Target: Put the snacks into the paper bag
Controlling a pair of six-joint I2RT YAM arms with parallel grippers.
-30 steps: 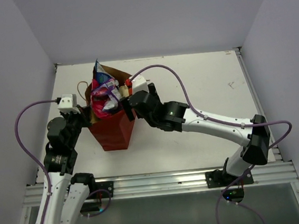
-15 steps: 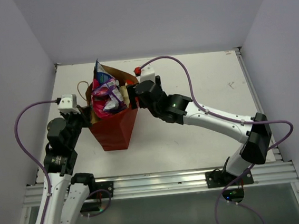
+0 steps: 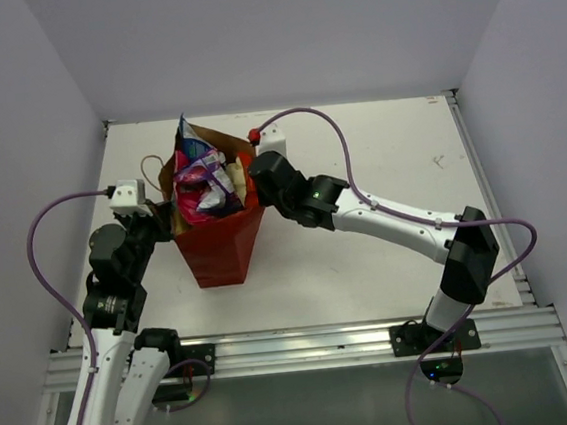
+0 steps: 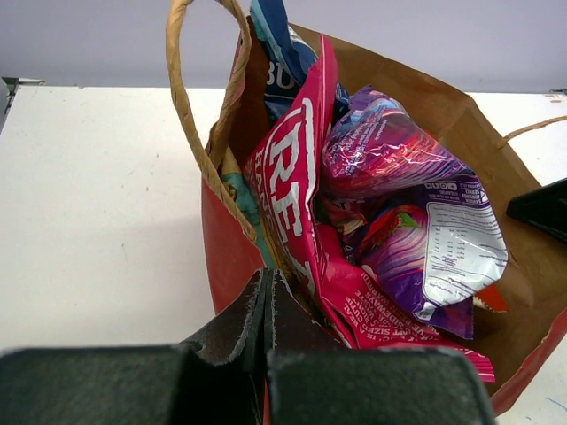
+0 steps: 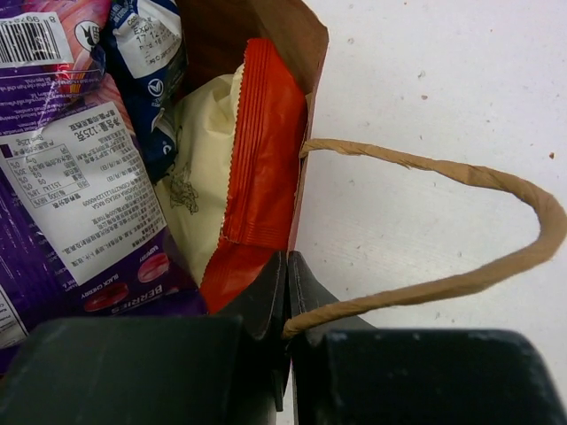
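On my feed the paper bag (image 3: 219,249) stood upright on the white table (image 3: 387,142), left of the table's middle and between the two arms. The left gripper (image 4: 268,297) had its jaws pressed together on the bag's near rim, just beneath one cord handle (image 4: 190,115). The right gripper (image 5: 288,288) was likewise clamped on the opposite rim, where the second handle (image 5: 478,186) looped out over the table. The snacks (image 3: 200,180) were inside the bag, crowding its mouth. The pink-magenta packet (image 4: 297,190) stood on edge close to the left gripper's side. The purple-silver packet (image 4: 443,235) lay slanted beside it with its printed back up. The blue-white packet (image 4: 273,40) poked up above the rim at the far side. From the right wrist I could see the orange-red packet (image 5: 264,150) flat against the bag's brown inner wall, with a cream-tan packet (image 5: 205,177) touching it.
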